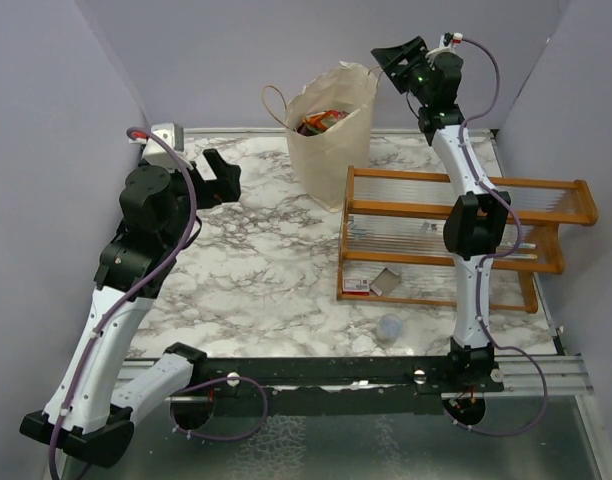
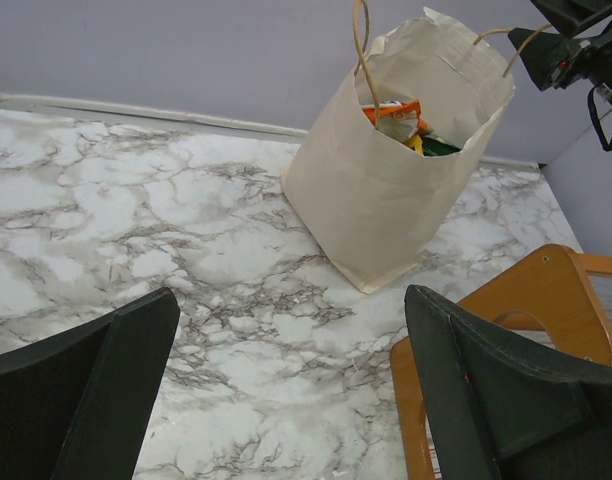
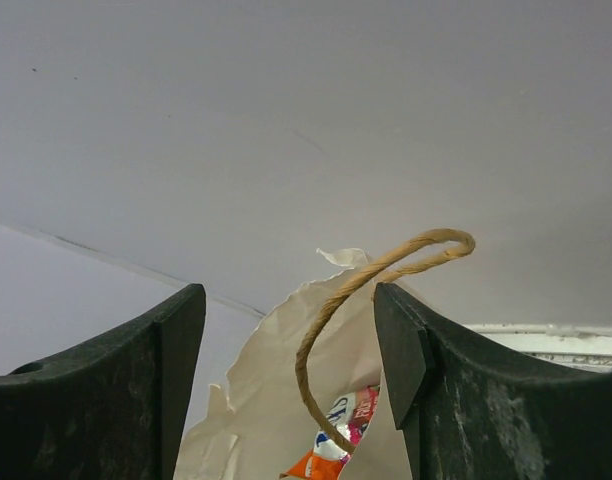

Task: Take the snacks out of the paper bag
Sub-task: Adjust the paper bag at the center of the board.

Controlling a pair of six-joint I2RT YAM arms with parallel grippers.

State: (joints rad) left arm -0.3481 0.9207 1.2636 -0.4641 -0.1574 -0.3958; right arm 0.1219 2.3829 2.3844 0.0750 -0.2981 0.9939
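Paper bag: the paper bag point(image 1: 331, 150) stands upright in the upper centre of the overhead view, mouth open, on the marble table point(image 1: 256, 260).
Snacks: the snacks point(image 1: 321, 122) sit inside the bag, near the top; orange, red and green packets show through the mouth. None lie on the table.
Right gripper: the right gripper point(image 1: 388, 62) hovers just above the bag's upper right rim. Jaws are spread wide and hold nothing.
Handle: in the right wrist view a string handle point(image 3: 386, 265) loops up between the fingers; I cannot tell whether it touches either one.
Left gripper: the left gripper point(image 1: 224, 172) hangs at centre left of the overhead view, well apart from the bag. Jaws are wide and empty.
Rack: a wooden rack point(image 1: 456, 235) stands just beside the bag's lower right side.
Step in hand (judged): closing the right gripper on the bag's right handle to hold the bag.
Recommended method: keep the handle loop between the fingers, then close the jaws on it.
Risk (judged): the bag looks light and soft and may tip or lift with the packet.
Mitigation: bring the left gripper in to steady the bag's left wall; lift slowly.
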